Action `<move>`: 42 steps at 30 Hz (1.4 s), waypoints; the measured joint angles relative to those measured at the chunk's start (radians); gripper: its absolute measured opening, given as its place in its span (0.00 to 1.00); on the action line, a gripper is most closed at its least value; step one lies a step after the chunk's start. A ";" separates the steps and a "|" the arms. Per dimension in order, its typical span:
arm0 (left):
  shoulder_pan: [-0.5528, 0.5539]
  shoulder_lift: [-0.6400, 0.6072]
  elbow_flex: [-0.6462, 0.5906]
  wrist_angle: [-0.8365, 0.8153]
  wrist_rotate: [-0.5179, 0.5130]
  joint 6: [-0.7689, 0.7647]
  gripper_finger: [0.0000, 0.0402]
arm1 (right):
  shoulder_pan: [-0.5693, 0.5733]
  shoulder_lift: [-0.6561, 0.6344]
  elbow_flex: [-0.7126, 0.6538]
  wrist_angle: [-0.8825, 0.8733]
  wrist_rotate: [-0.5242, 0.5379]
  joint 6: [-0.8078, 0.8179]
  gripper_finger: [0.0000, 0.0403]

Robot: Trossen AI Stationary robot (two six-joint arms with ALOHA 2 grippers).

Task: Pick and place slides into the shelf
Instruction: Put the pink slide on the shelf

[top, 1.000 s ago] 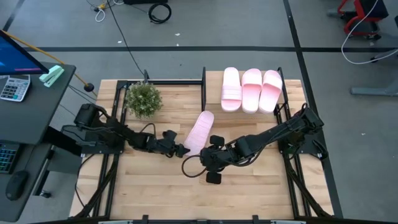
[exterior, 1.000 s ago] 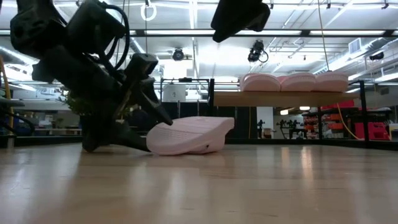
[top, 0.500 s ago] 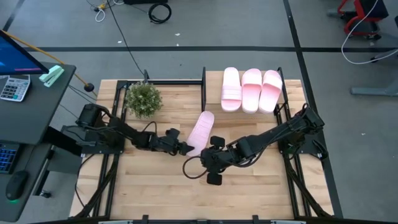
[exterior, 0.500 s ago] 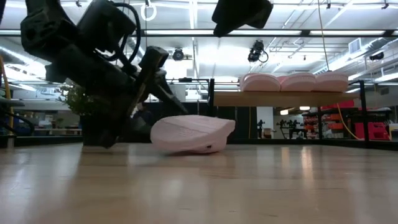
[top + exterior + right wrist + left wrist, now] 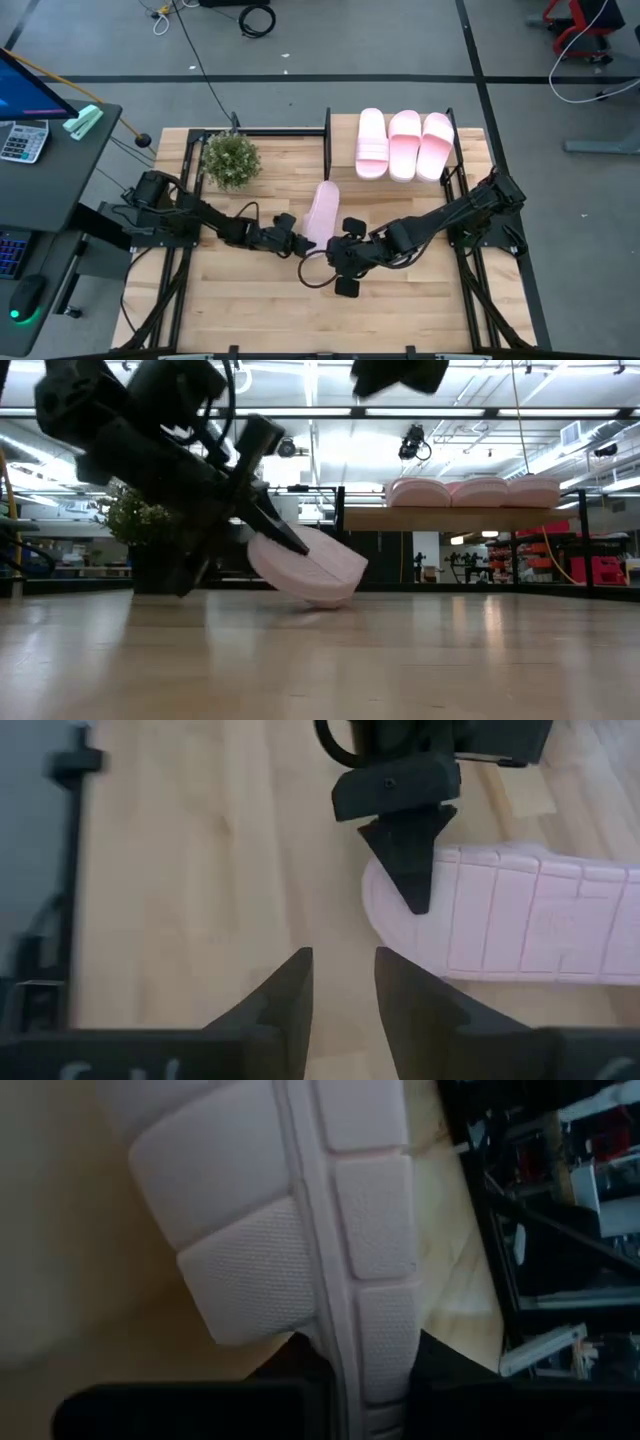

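**Left end effector grips a pink slide**

Left end effector (image 5: 298,244) pinches one end of a pink slide (image 5: 321,212) and tips it up on its edge on the desk (image 5: 260,300). Right end effector (image 5: 338,246) waits just beside it, fingers a little apart, holding nothing. Three more slides (image 5: 404,144) lie side by side on the shelf (image 5: 341,150).

The plank surface (image 5: 250,300) stands on a grey floor (image 5: 400,50) crossed by dark seam lines. Beside the surface's left edge sits a dark desk (image 5: 40,170) with a calculator (image 5: 22,140), a lit screen (image 5: 25,85) and a mouse (image 5: 25,297). Black cables (image 5: 255,17) coil on the floor beyond the surface's far edge; a red-framed thing (image 5: 580,25) stands past its far right corner. In the low view, ceiling light strips (image 5: 300,412) run above the surface.
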 joint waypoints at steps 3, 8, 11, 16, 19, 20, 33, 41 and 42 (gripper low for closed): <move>-0.029 -0.054 -0.001 -0.068 0.009 -0.016 0.12 | 0.023 -0.045 0.000 -0.010 -0.003 -0.001 0.25; -0.073 -0.205 -0.003 -0.222 -0.017 -0.022 0.12 | 0.072 -0.137 0.000 -0.017 0.024 0.039 0.21; -0.090 -0.336 0.016 -0.333 -0.087 0.013 0.12 | 0.110 -0.191 0.000 -0.024 0.067 0.067 0.21; -0.060 -0.497 0.207 -0.661 -0.140 0.181 0.12 | 0.173 -0.262 0.001 -0.079 0.130 0.121 0.20; -0.011 -0.506 0.396 -0.880 -0.141 0.302 0.12 | 0.197 -0.287 0.002 -0.119 0.164 0.152 0.20; 0.013 -0.501 0.457 -0.947 -0.141 0.332 0.12 | 0.201 -0.295 0.002 -0.132 0.174 0.159 0.20; 0.300 -0.303 0.799 -0.991 -0.037 0.344 0.12 | 0.208 -0.322 0.002 -0.156 0.230 0.066 0.20; 0.337 -0.052 0.915 -1.069 0.002 0.269 0.12 | 0.228 -0.334 0.002 -0.175 0.225 0.010 0.20; 0.340 -0.032 0.926 -1.095 0.006 0.256 0.12 | 0.232 -0.334 0.002 -0.176 0.223 0.009 0.20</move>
